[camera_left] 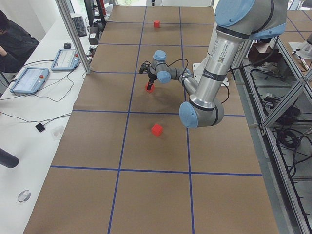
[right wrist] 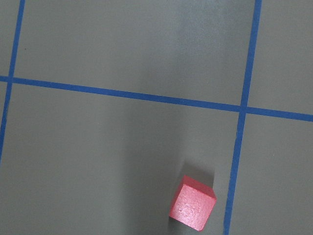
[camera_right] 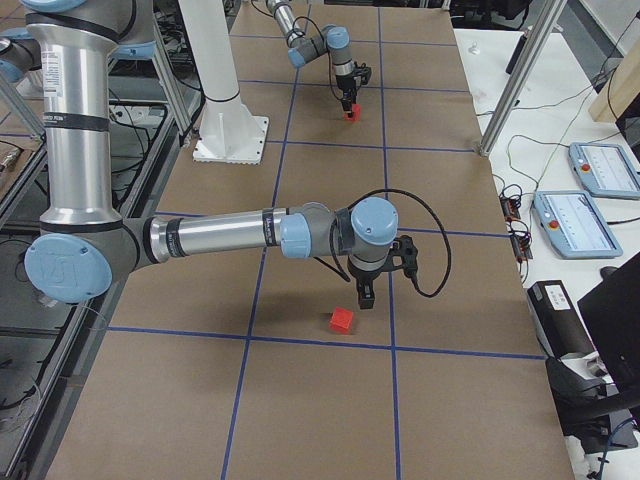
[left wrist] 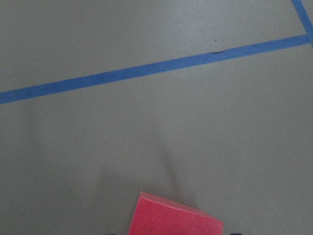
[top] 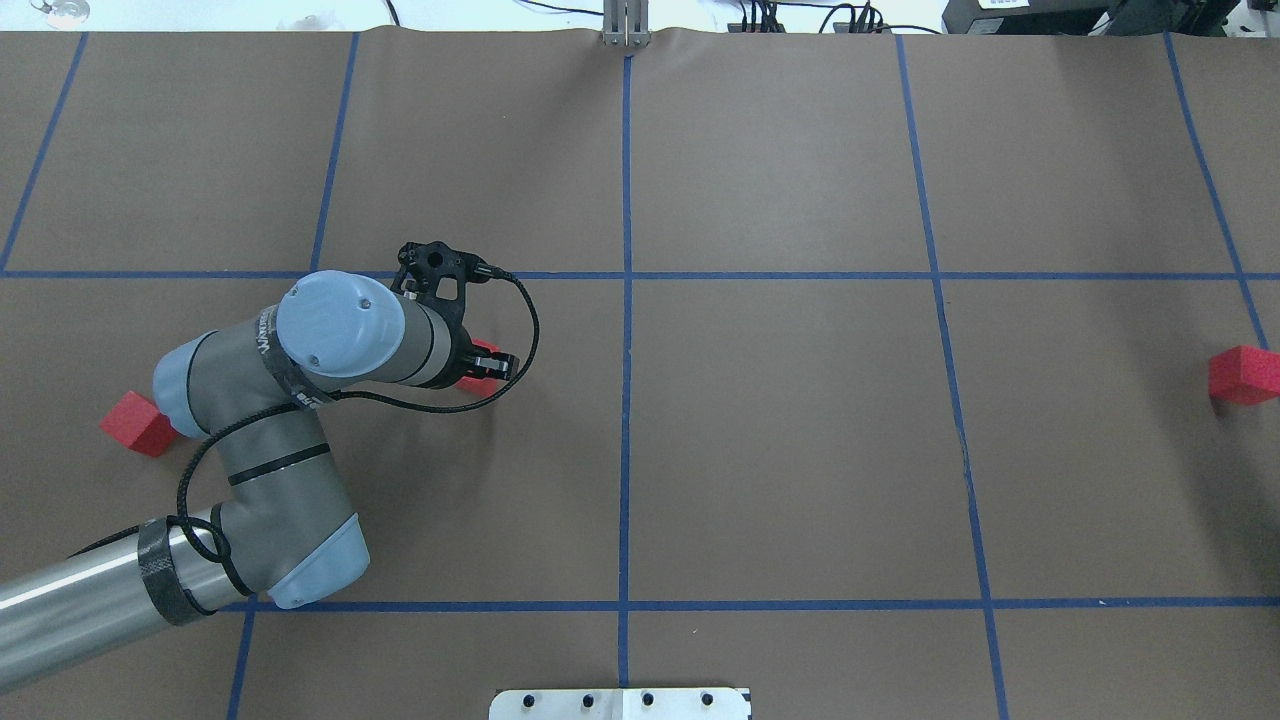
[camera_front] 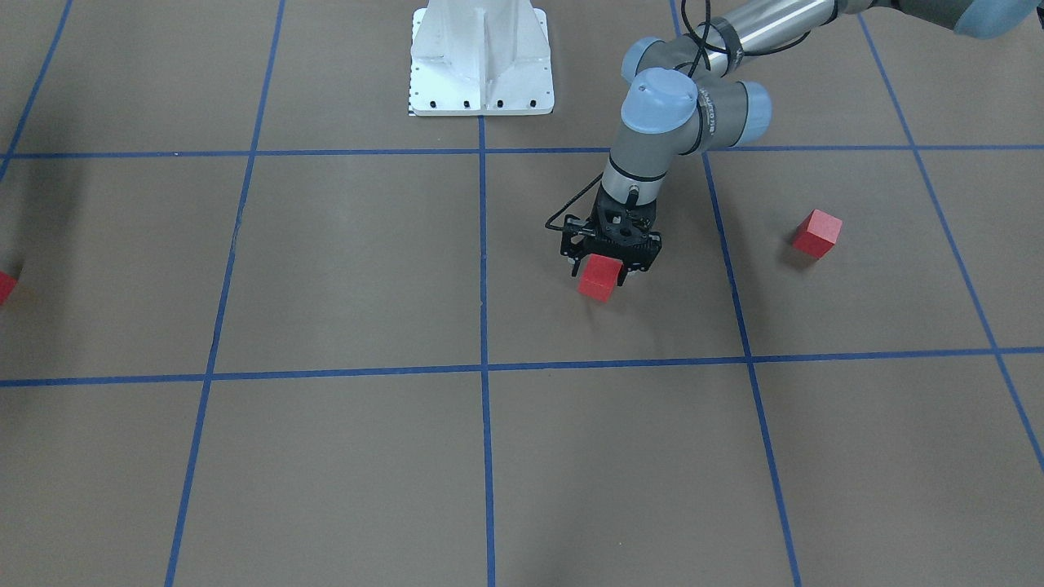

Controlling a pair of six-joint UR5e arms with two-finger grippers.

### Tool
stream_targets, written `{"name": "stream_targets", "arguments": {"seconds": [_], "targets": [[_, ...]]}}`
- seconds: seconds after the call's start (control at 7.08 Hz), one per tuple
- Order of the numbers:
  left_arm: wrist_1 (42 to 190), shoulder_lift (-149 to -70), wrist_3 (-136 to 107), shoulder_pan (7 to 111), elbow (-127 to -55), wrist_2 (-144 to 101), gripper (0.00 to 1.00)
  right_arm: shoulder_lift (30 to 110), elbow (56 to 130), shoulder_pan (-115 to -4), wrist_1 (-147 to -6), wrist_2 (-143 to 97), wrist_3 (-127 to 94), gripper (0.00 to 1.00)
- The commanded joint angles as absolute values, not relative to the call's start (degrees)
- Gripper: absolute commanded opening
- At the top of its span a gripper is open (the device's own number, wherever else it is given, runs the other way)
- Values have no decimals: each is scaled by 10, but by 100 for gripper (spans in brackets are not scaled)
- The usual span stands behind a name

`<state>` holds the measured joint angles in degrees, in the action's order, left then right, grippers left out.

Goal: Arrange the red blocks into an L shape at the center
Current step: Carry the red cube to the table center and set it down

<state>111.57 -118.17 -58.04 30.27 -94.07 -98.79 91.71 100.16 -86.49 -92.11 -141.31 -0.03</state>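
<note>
**Block positions, left to right in the overhead view**

1. Left block (top: 138, 423). It rests on the bench (top: 800, 450) at the far left, just beside a joint of the left arm (top: 270, 480). It sits at an angle to the blue tape lines (top: 780, 275).
2. Middle block (camera_front: 599, 279). It sits left of the center (top: 626, 276), under the left gripper (camera_front: 603, 271). The fingers are closing on two opposite side faces, and the lower half of the block shows below them. It cannot be told whether the underside touches the bench.
3. Right block (top: 1243, 375). It lies at the right edge of the bench, well apart from the center. The right gripper (camera_right: 366, 298) hovers near it, above the bench. Its fingers are apart.

**Handling**

- The blocks are judged to be light and rigid. A firm grip is unlikely to deform or damage them.
- The matte faces probably give good friction, so slip is unlikely.
- Grip on two opposite flat faces, centred, with the fingers square to those faces. A grip across corners or edges is likely to twist the block.
- The left block should be squared to the tape lines before release. An L shape needs the faces flush against each other.
</note>
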Motion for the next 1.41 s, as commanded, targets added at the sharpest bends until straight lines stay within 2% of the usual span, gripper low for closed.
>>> {"name": "stream_targets", "arguments": {"seconds": [0.0,0.28,0.42,0.71,0.85,1.27], "targets": [[1108,-1206,-588,308,-942,-988,0,917,1000,-865,-921,-1412,0,99],[1009,-1283,-590,314,-935,-988,0,917,1000,-865,-921,-1412,-1,99],[983,-1332,-632,313,-900,-988,0,917,1000,-865,-921,-1412,-2,99],[987,-1431,-728,309,-771,-987,0,917,1000,-865,-921,-1412,-2,99],[989,-1448,-741,306,-747,-988,0,917,1000,-865,-921,-1412,-2,99],[990,-1448,-743,297,-735,-987,0,917,1000,-865,-921,-1412,-2,99]]}}
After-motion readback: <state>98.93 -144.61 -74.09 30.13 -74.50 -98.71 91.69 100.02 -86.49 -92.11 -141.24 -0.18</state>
